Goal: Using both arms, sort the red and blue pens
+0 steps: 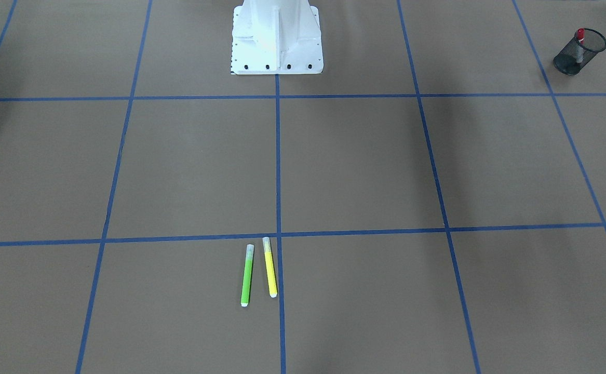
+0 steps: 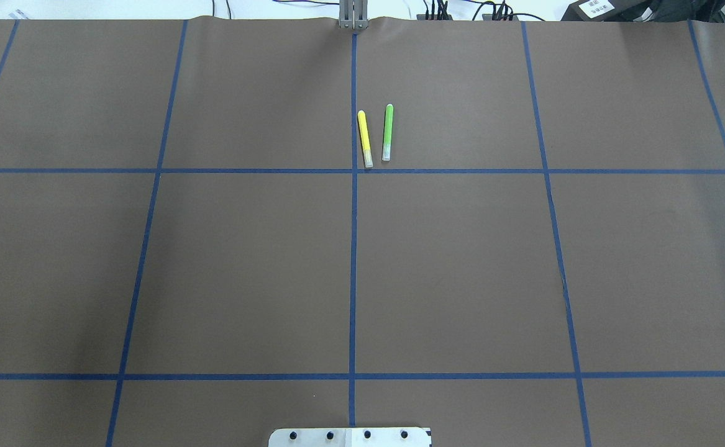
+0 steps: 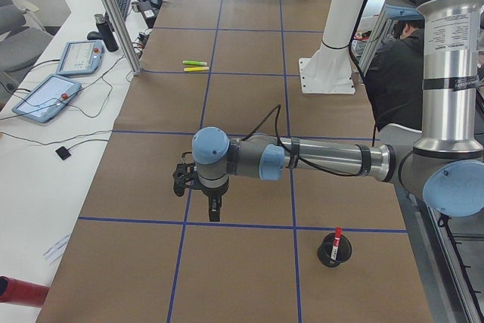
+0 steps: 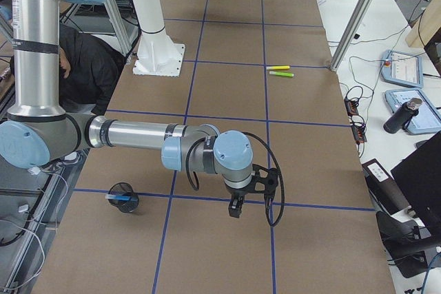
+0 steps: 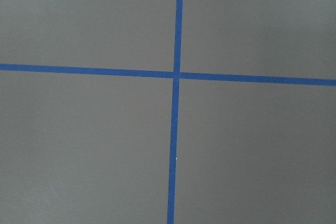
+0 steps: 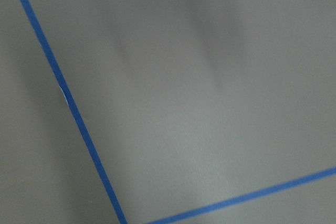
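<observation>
The red pen point(image 1: 580, 35) stands upright in a black mesh cup point(image 1: 579, 53) at the table's end on my left; its red cap also pokes out of that cup point(image 3: 333, 250) in the exterior left view. The blue pen point(image 4: 118, 199) leans in another black mesh cup point(image 4: 125, 197) at the end on my right. My left gripper point(image 3: 215, 214) hangs pointing down over bare table, some way from the red pen's cup. My right gripper point(image 4: 235, 210) also points down, apart from the blue pen's cup. The right one is open; I cannot tell whether the left one is open or shut. Both wrist views show only brown table and blue tape.
A slim green marker point(image 2: 387, 132) and a slim yellow marker point(image 2: 365, 138) lie side by side near the far middle of the table. The white robot pedestal point(image 1: 277, 41) stands at the near edge. A person in dark clothes point(image 3: 393, 73) sits behind it. Tablets point(image 3: 45, 96) and cables lie beyond the table.
</observation>
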{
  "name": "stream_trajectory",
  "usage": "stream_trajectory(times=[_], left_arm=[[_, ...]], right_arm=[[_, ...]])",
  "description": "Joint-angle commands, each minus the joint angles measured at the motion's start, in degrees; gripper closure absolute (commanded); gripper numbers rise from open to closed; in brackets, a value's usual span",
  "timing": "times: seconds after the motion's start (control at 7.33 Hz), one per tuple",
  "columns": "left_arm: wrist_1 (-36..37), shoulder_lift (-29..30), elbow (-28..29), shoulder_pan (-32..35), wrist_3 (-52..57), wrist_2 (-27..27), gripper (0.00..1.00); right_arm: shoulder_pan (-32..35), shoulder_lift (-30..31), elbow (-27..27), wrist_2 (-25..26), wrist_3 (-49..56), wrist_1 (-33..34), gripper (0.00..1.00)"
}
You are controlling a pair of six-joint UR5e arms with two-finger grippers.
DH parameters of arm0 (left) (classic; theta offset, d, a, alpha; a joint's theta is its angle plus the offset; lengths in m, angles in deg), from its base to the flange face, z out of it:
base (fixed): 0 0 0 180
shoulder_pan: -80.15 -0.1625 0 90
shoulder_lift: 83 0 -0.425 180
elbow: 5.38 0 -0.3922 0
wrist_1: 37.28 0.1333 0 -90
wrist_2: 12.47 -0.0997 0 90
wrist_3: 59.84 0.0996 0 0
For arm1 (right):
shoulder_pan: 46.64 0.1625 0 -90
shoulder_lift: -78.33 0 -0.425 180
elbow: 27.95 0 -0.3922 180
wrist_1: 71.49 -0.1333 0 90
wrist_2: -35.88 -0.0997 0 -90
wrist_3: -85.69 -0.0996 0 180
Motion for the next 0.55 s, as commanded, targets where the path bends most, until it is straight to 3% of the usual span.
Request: stream_trajectory(times=[0.0,0.41], left_arm=[[-0.08,-0.17,-0.09,0.02,-0.13,-0.01,0.0],[-0.08,-0.17,0.18,0.02,-0.22,-0.01,0.0]], right_arm=[[-1.96,-5.09,1.0,-0.01,-0.87,8.69,0.0],[-4.23,-7.57,1.17,-1.42,-2.53,12.06,0.0]])
